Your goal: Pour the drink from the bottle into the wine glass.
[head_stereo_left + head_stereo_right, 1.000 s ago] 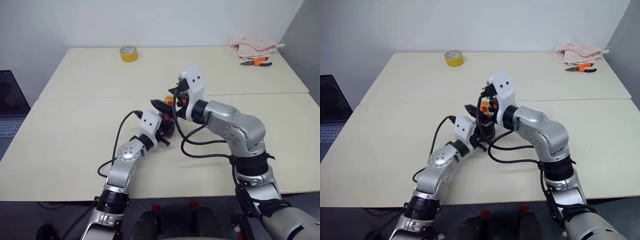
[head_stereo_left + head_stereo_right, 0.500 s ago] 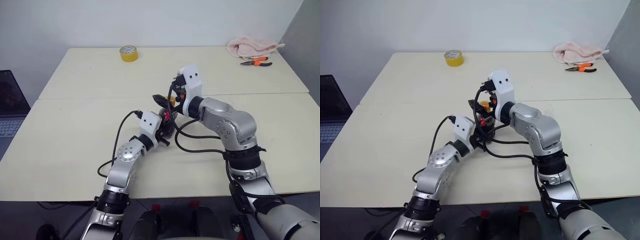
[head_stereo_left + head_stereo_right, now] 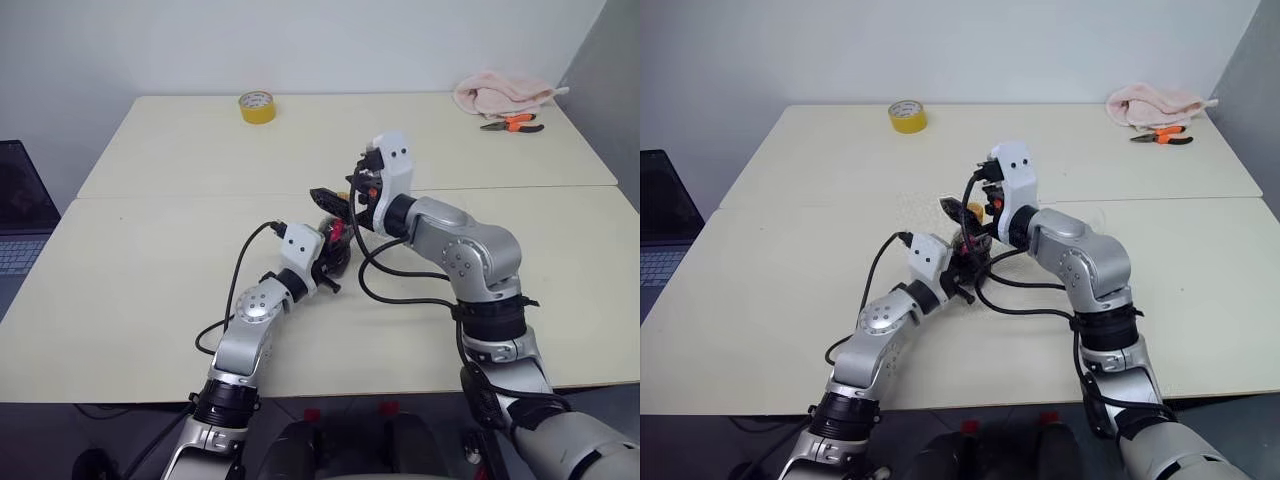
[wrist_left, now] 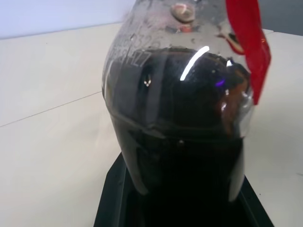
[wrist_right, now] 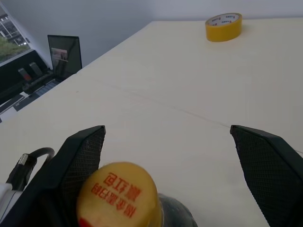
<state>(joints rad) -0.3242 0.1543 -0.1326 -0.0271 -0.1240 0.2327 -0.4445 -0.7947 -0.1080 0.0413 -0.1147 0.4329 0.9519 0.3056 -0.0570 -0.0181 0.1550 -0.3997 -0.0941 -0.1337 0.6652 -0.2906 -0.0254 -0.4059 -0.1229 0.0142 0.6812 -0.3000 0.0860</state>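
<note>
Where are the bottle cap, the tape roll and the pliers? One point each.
bottle cap [image 5: 117, 195]: right wrist view, on the yellow top face with red print.
tape roll [image 3: 257, 107]: left eye view, on the yellow outer side of the ring.
pliers [image 3: 517, 123]: left eye view, on the orange handles.

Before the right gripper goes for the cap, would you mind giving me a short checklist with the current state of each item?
1. Bottle held by the left gripper: ok, the fingers are shut on its body.
2. Bottle upright, drink inside: ok, the dark liquid fills most of it.
3. Yellow cap on: ok, it sits on the neck, unopened.
4. Right gripper open around the cap: ok, its fingers stand wide, one on either side, not touching it.
5. Cap centred between the fingers: not ok, it sits close to one finger.
6. Wine glass ready to receive the drink: cannot tell, none is in view.
</note>
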